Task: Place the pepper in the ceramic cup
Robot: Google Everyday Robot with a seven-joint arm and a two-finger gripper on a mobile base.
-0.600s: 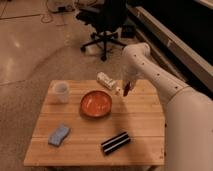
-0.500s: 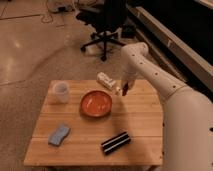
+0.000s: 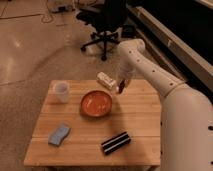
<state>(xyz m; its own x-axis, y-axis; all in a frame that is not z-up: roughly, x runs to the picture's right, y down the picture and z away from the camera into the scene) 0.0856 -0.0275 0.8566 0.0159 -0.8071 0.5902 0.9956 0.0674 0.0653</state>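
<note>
My gripper (image 3: 120,88) hangs over the table's far edge, just right of the orange-red bowl (image 3: 96,103). It is shut on the pepper (image 3: 118,90), a small dark red sliver at the fingertips, held well above the wood. The ceramic cup (image 3: 61,91), pale white and upright, stands at the far left of the table, well left of the gripper with the bowl in between.
A white bottle-like cylinder (image 3: 106,80) lies on its side just left of the gripper. A blue sponge (image 3: 60,134) sits front left, and a black box (image 3: 116,142) front centre on the wooden table (image 3: 135,120). An office chair (image 3: 107,22) stands behind it.
The gripper has shifted slightly left with the pepper, toward the bowl. Nothing on the table has moved.
</note>
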